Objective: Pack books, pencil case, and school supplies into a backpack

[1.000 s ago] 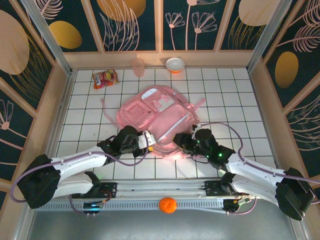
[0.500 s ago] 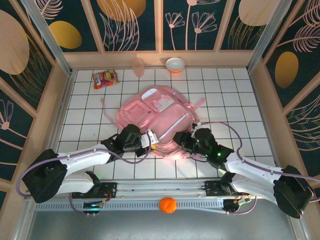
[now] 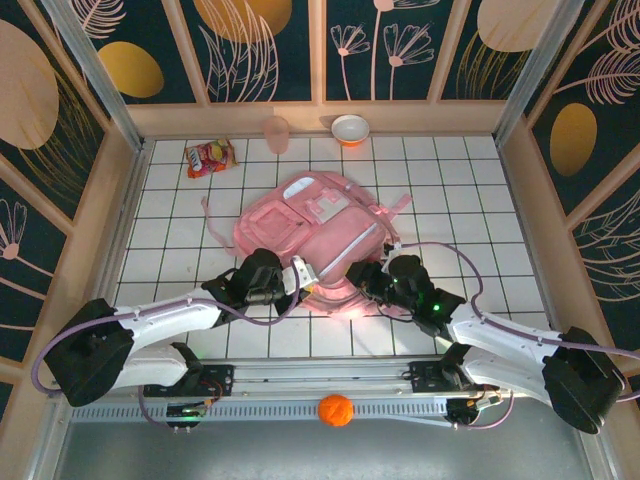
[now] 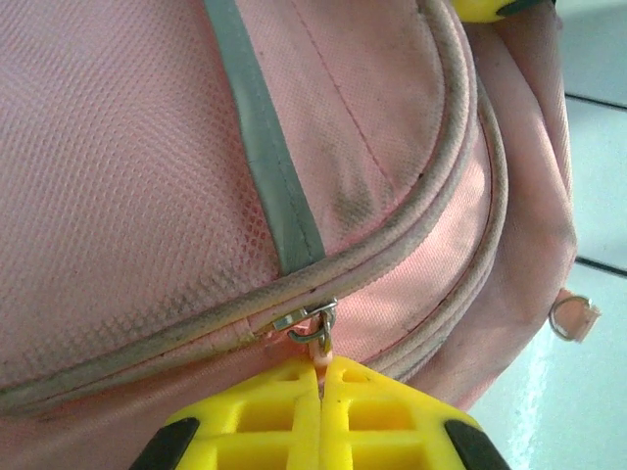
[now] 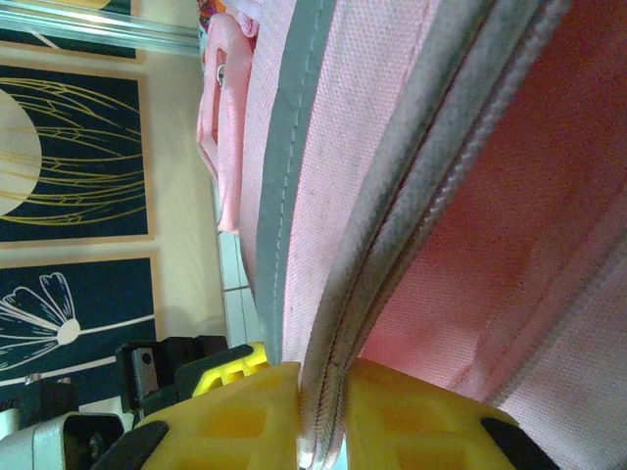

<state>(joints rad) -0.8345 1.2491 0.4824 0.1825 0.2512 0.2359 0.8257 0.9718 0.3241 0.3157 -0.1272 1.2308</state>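
While both arms are leaning in, backpack (image 3: 315, 235): lying flat at ctr of table (image 3: 480, 200).
L gripper (image 4: 321, 377): fingers pressed together, pinching zip pull (image 4: 315, 328) at backpack's 7 o'clock edge.
R gripper (image 5: 323, 392): squeezing piped seam (image 5: 421, 186) betw. its fingers, at backpack's 5 o'clock edge.

Piped seam (image 5: 397, 230) of the pink backpack (image 5: 490, 196) tight between yellow jaws, grey trim stripe (image 5: 294, 147) alongside
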